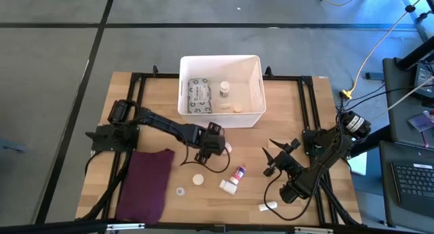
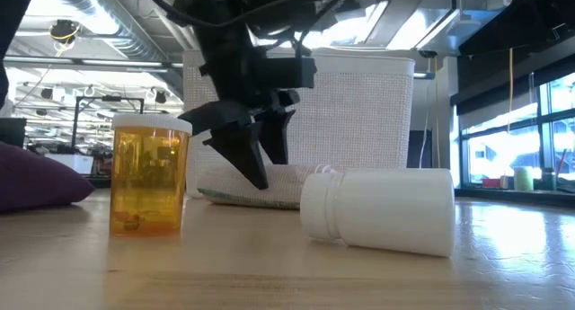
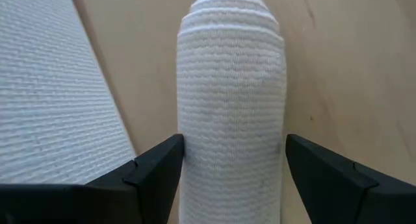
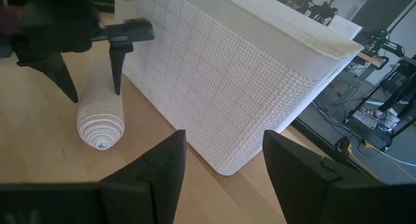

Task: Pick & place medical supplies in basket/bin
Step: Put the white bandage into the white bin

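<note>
high view showed the left gripper (image 1: pixel 215 147) open, fingers astride but not gripping a white gauze roll (image 3: pixel 231 87) lying just beside the white bin (image 1: pixel 220 117), long axis along its wall; right gripper (image 1: pixel 279 159) waited half-open, empty, over bare tabletop.

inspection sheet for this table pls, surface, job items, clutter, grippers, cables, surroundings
surface: wooden table, no spill seen
job's things: white bin holds a grey-green packet and small bottles; a white gauze roll lies beside the bin; amber bottle, white bottle and small tubes and caps remain on the table
clutter: maroon cloth lying flat on the table's left side
grippers: left gripper open, fingers straddling the gauze roll; right gripper open, empty, waiting right of the bin
cables: black cable looped by the left gripper; yellow cable on the floor
surroundings: keyboard at right
</note>
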